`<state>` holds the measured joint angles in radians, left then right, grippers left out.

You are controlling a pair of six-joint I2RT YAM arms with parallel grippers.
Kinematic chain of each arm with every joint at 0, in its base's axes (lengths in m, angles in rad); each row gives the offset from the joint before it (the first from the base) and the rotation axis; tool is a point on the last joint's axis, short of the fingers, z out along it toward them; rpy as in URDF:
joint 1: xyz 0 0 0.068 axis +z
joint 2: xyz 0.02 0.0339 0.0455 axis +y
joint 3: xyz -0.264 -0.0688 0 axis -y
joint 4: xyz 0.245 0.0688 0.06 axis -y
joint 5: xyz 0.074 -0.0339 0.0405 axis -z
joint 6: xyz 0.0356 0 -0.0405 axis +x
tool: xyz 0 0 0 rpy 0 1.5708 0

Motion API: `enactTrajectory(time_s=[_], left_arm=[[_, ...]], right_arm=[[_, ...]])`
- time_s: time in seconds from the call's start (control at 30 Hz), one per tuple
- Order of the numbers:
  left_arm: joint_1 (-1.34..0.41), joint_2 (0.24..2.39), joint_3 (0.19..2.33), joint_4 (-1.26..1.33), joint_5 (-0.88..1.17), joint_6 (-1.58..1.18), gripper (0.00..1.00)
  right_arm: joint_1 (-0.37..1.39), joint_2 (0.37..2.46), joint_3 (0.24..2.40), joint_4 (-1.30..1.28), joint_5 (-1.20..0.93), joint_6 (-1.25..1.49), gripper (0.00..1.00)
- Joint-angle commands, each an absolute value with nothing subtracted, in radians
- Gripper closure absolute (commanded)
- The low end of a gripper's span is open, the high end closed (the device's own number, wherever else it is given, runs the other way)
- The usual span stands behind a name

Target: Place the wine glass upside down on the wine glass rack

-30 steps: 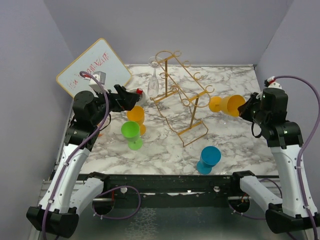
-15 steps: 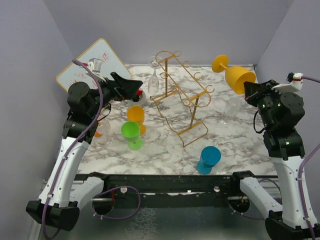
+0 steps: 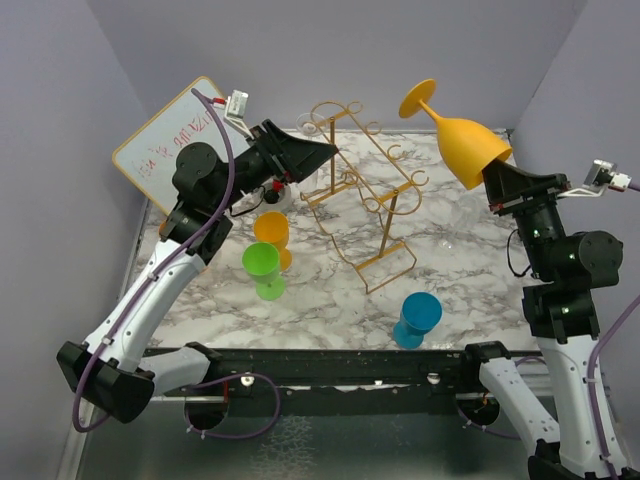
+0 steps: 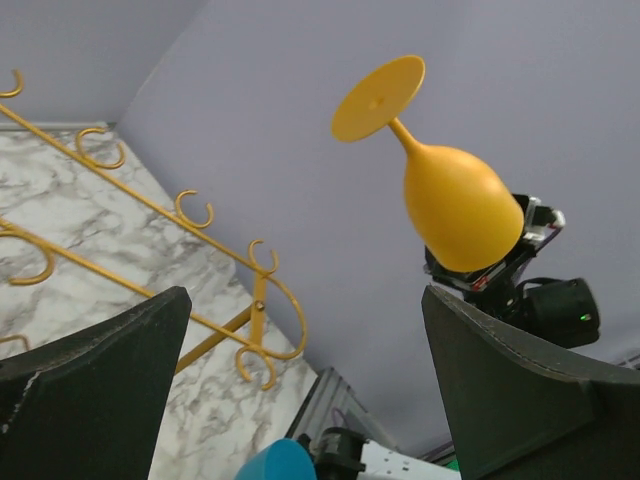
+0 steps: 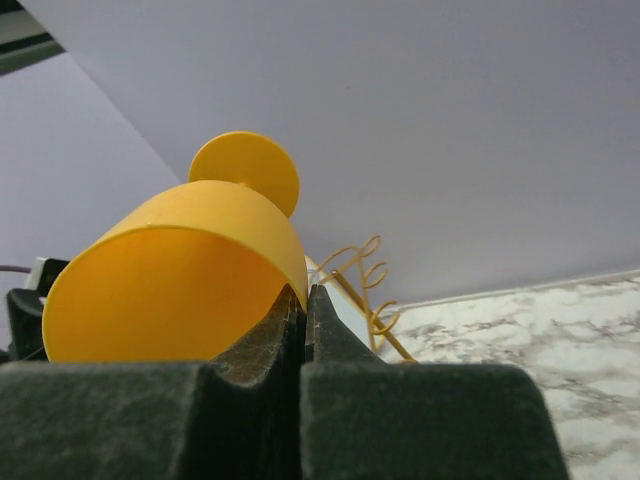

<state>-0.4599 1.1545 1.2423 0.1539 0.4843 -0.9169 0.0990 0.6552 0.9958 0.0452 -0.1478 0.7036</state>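
Top external: marbled desk (image 3: 470,250), lilac walls (image 3: 400,50). Right claw (image 3: 496,178) clamps wine glass (image 3: 465,145) rim, stem slanting up beyond it; left claw (image 3: 325,152) apart.

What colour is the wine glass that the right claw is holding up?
The wine glass is plain orange-yellow; the left wrist view shows it best.

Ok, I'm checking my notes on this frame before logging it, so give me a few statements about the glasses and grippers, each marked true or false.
1. The right gripper pinches the yellow wine glass by its rim. True.
2. That glass is held foot up. True.
3. The left gripper is shut on the green glass. False: it is open and empty; the green glass stands on the table.
4. The blue glass hangs on the wine glass rack. False: it stands on the table, apart from the rack.
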Motion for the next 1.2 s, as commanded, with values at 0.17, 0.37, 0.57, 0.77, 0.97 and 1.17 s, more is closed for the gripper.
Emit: enactTrajectory(time_s=[0.17,0.37,0.57,0.77,0.97,1.17], left_arm=[[-0.667,1.167,1.307,0.335,0.24,-1.0,0.01],[-0.798,1.231,1.287,0.512,0.161,-1.018,0.05],[-0.872,1.278,1.261,0.719,0.01,-0.959,0.13],[-0.964,1.336,1.241,0.916,-0.017,-0.946,0.18],[-1.026,1.364,1.255,0.971,-0.101,-0.895,0.26],[-1.054,1.403,1.286,0.998,-0.18,-0.888,0.41]], right_arm=[[0.1,0.633,0.925,0.253,-0.285,0.944,0.99],[0.1,0.636,0.899,0.358,-0.355,0.979,0.99],[0.1,0.625,0.91,0.391,-0.413,0.958,1.0],[0.1,0.617,0.908,0.393,-0.424,0.949,0.99],[0.1,0.604,0.899,0.42,-0.443,0.955,1.0],[0.1,0.603,0.892,0.447,-0.467,0.965,0.99]])
